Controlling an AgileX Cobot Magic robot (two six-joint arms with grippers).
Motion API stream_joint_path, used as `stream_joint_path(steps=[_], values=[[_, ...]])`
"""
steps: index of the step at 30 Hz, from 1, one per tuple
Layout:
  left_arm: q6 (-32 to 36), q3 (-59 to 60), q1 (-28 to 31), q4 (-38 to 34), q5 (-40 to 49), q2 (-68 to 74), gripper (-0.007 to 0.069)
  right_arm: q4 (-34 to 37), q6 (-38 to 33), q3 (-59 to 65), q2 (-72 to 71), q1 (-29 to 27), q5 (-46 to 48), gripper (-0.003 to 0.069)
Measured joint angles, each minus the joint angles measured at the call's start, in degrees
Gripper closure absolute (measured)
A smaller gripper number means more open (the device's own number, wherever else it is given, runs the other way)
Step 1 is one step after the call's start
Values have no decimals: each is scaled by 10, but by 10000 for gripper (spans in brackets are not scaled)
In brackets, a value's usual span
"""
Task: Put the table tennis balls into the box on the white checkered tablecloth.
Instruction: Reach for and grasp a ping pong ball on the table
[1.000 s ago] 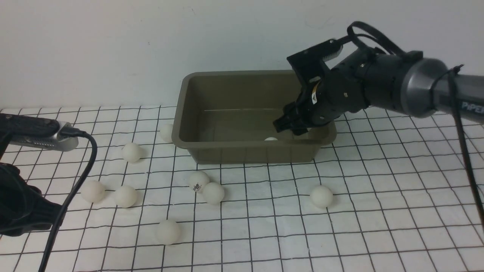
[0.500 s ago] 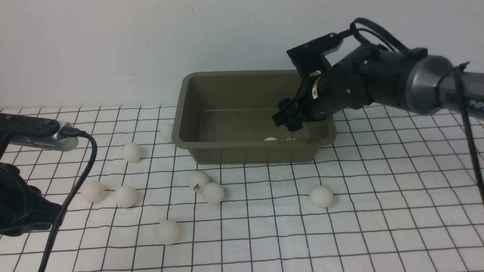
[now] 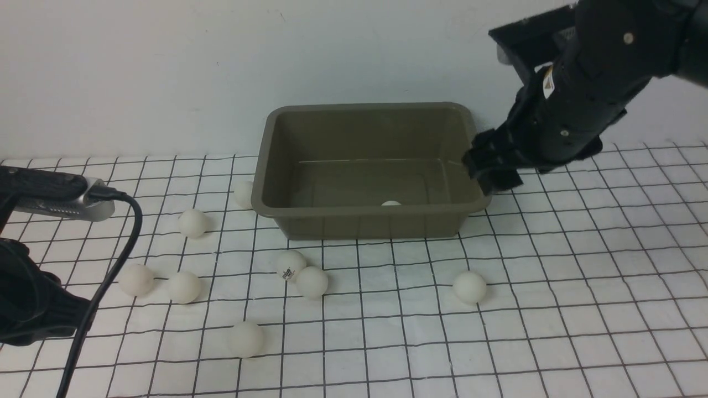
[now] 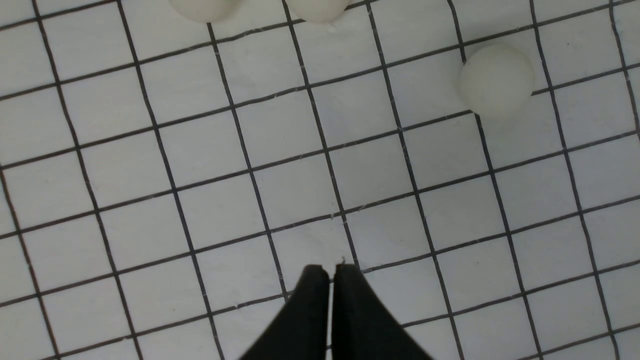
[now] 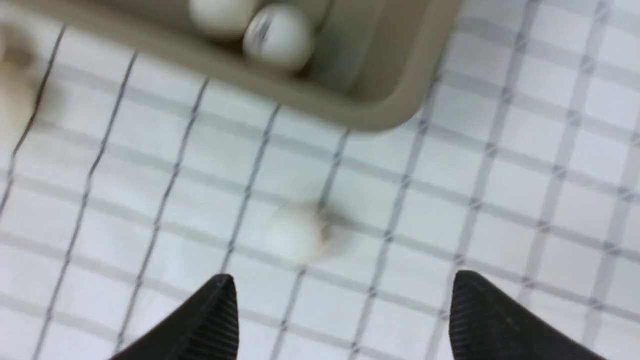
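Now right end effector (image 5: 342,278), released and empty, aims at a loose ball (image 5: 295,232), probably to grab it; left end effector (image 4: 327,270) clenched.

Left arm's jaws are pinched together with only a sliver of gap, over the table (image 4: 125,165) and its white checkered tablecloth (image 4: 370,170). One table tennis ball (image 4: 496,80) sits well ahead of the jaws and off to one side. Two more balls (image 4: 202,5) (image 4: 317,6) lie farther ahead, cut off by the edge.

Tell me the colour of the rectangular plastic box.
The box is olive-grey, seen best in the front view.
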Motion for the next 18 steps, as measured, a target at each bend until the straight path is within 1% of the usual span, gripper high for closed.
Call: stream_joint_path(steps=[3,5,7,10,15,18], values=[[0,0,0,0,0,0,629,57,-22,53,0,0,-27,147],[0,0,0,-1,0,0,629,74,-29,90,1,0,-66,147],[0,0,0,-3,0,0,629,76,-30,120,10,0,-110,147],[0,0,0,-15,0,0,629,76,-31,131,37,0,-148,147],[11,0,0,-22,0,0,629,72,-31,131,83,0,-188,147],[19,0,0,-27,0,0,629,57,-31,131,107,0,-208,147]])
